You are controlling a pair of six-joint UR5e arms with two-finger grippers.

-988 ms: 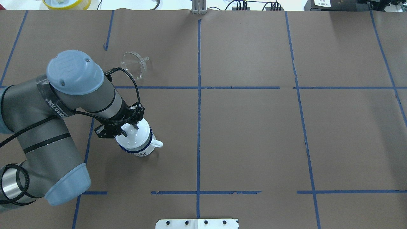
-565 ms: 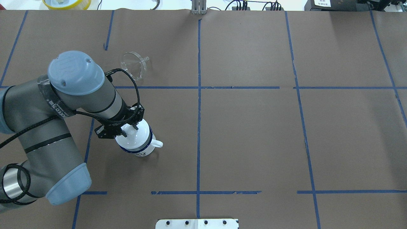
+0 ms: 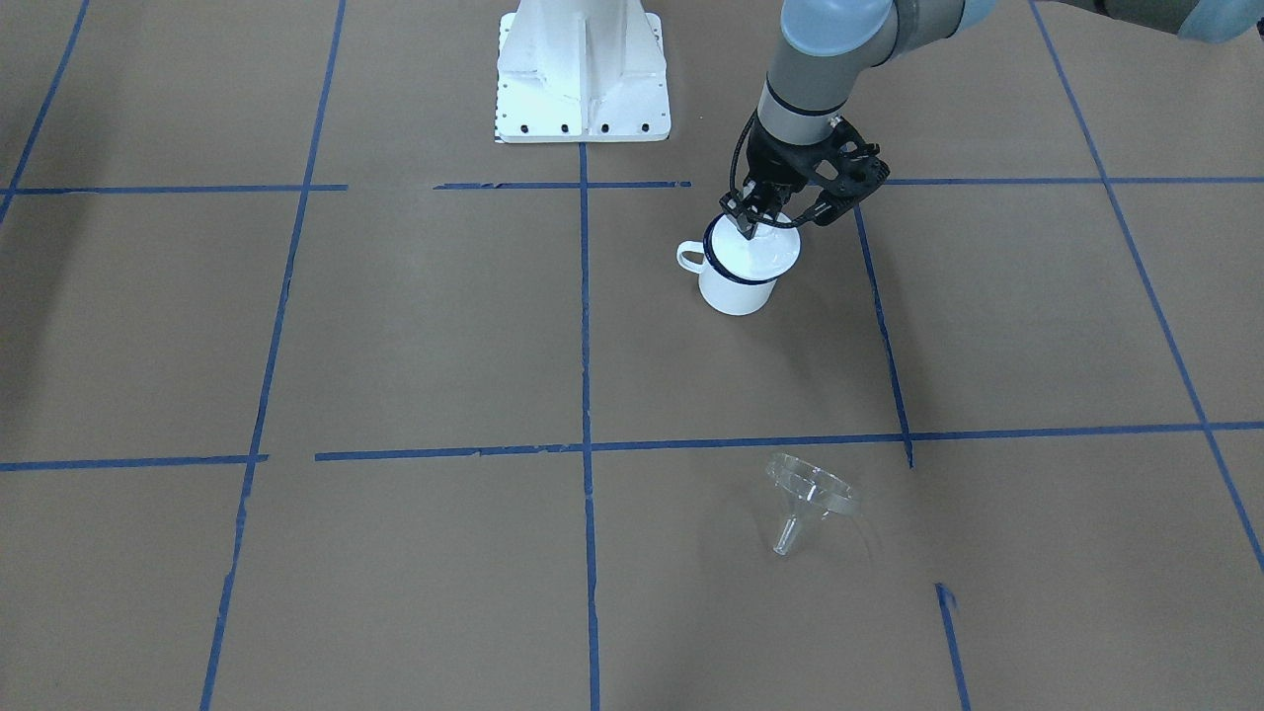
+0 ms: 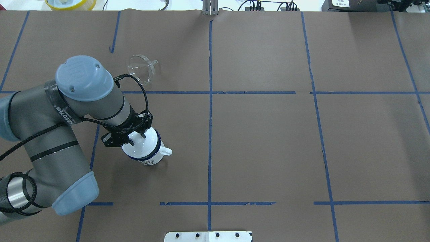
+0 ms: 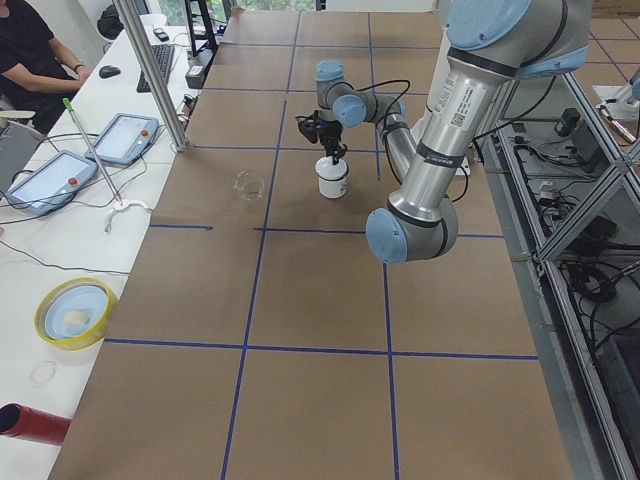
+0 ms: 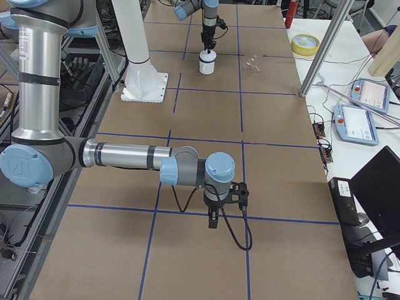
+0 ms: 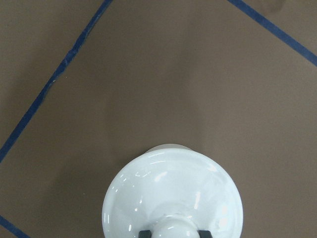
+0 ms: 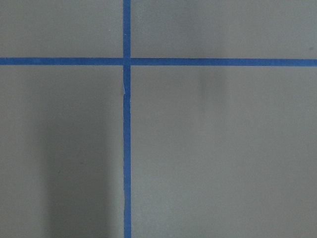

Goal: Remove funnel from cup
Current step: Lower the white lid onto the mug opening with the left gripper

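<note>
The clear funnel (image 4: 141,69) lies on its side on the brown table, apart from the cup, and also shows in the front view (image 3: 810,499). The white cup (image 4: 147,157) with a blue rim stands upright (image 3: 736,288), handle out to the side. A white domed lid (image 7: 173,193) sits on it. My left gripper (image 4: 136,137) is over the cup, its fingers closed on either side of the lid's knob (image 7: 174,229). My right gripper (image 6: 212,220) hangs over bare table far from the cup; it is open.
The white robot base plate (image 3: 583,69) sits at the table's near edge. A yellow-rimmed bowl (image 4: 70,3) is beyond the far left edge. Blue tape lines cross the table. An operator and tablets (image 5: 50,175) are on a side desk.
The left arm's upper joints have shifted slightly to the right. The gripper, lid and cup stay where they were. The funnel has not moved.
</note>
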